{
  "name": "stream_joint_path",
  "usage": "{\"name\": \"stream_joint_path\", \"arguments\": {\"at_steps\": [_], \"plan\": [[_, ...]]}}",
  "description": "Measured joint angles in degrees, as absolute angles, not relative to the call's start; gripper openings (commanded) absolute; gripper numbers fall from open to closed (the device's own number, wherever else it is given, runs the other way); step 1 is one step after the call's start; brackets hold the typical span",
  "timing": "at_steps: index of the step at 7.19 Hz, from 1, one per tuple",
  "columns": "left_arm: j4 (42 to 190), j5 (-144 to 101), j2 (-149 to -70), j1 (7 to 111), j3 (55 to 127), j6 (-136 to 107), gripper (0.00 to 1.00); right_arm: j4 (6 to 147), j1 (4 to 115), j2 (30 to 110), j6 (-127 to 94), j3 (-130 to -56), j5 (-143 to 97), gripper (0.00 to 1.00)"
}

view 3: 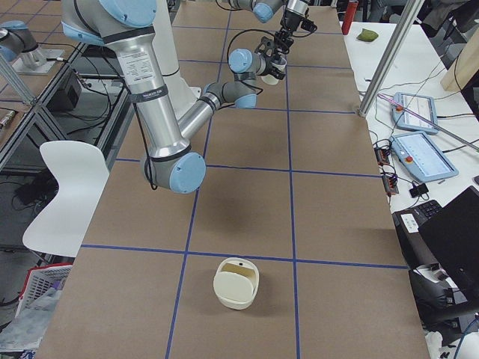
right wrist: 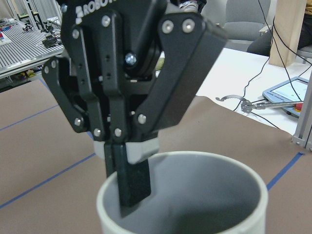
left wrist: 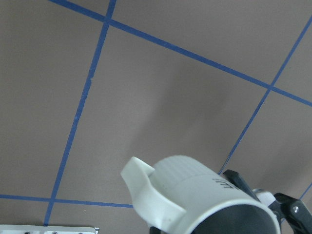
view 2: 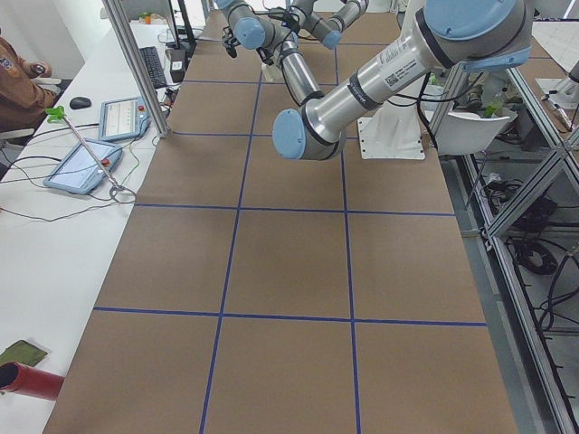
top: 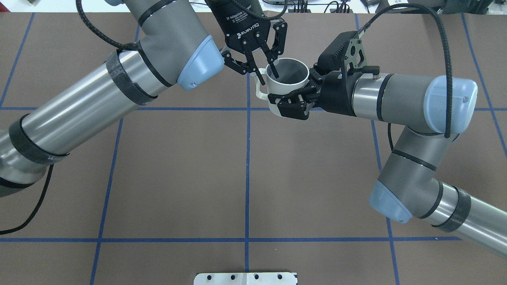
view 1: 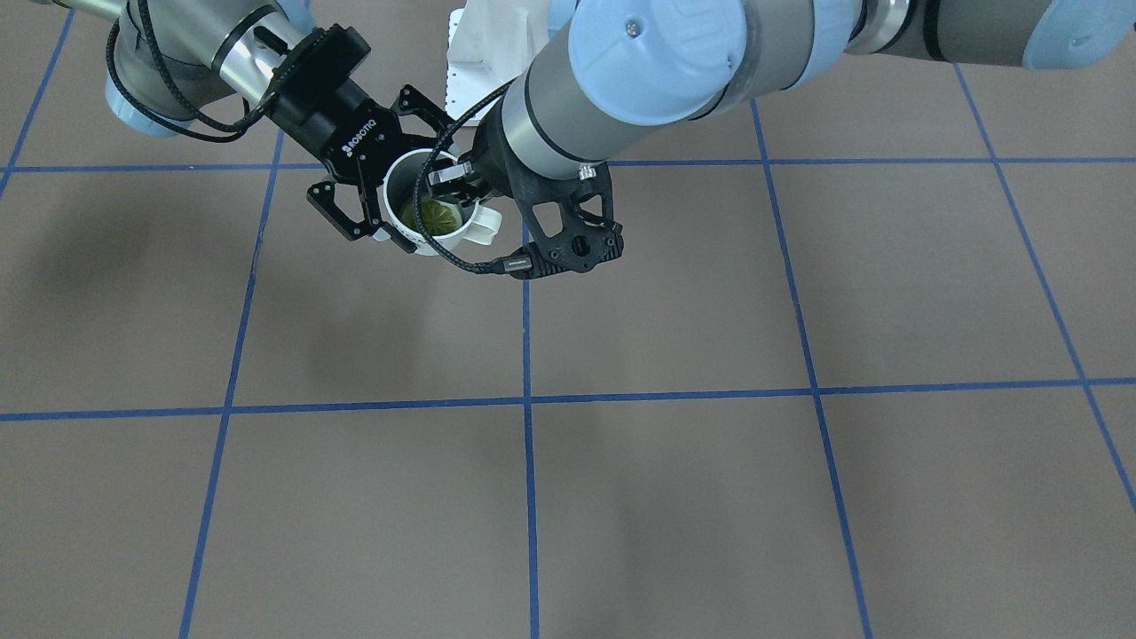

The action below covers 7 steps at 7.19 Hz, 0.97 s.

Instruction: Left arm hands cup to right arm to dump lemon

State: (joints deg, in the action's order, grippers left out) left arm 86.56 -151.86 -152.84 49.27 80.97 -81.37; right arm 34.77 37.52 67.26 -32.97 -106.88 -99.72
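Cup: I had the cup (top: 287, 85) held clear above the bench (top: 178, 178), mouth up. In the overhead view its handle pointed to 9 o'clock, away from both tools, so neither grip was blocked.

Lemon: the lemon (view 1: 435, 213) lay at the bottom of the cup. Keeping the cup upright was what kept it in there during the hand-over.

Left tool: the left tool (top: 268, 71) came down at about 10 o'clock on the rim. It was closed to a narrow pinch, with one finger inside the wall and the other outside. That took up only a short stretch of rim and left the body free for the other arm.

Right tool: the right tool (top: 302, 90) reached in from 3 o'clock, spread wide with a finger either side of the cup's body. I could not tell whether it was already pressing or only straddling. I judged a grip round the body to be the one suited to tipping the cup.

Stage: I judged this to be mid hand-over, with the dump not yet begun.

Risk: if the pinch were released before the right tool bore firmly, the cup could tilt and spill early.

Cream container: a cream container (view 3: 236, 283) stood on the bench well apart from the arms. It was possibly the dump spot, though I could not confirm that.
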Motion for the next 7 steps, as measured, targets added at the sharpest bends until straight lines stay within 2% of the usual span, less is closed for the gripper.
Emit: {"name": "stream_joint_path", "arguments": {"at_steps": [3, 6, 7], "plan": [[87.3, -151.9, -152.6, 49.6, 81.1, -81.4, 1.0, 35.3, 37.6, 67.5, -33.0, -106.9, -99.8, 0.27], [87.2, -152.9, -152.0, 51.5, 81.2, -81.3, 1.0, 40.5, 40.8, 67.2, -32.8, -107.0, -100.1, 0.12], [87.3, -153.3, -151.5, 52.1, 81.2, -81.1, 1.0, 43.5, 43.5, 67.2, -32.8, -107.1, -100.5, 0.0]]}}
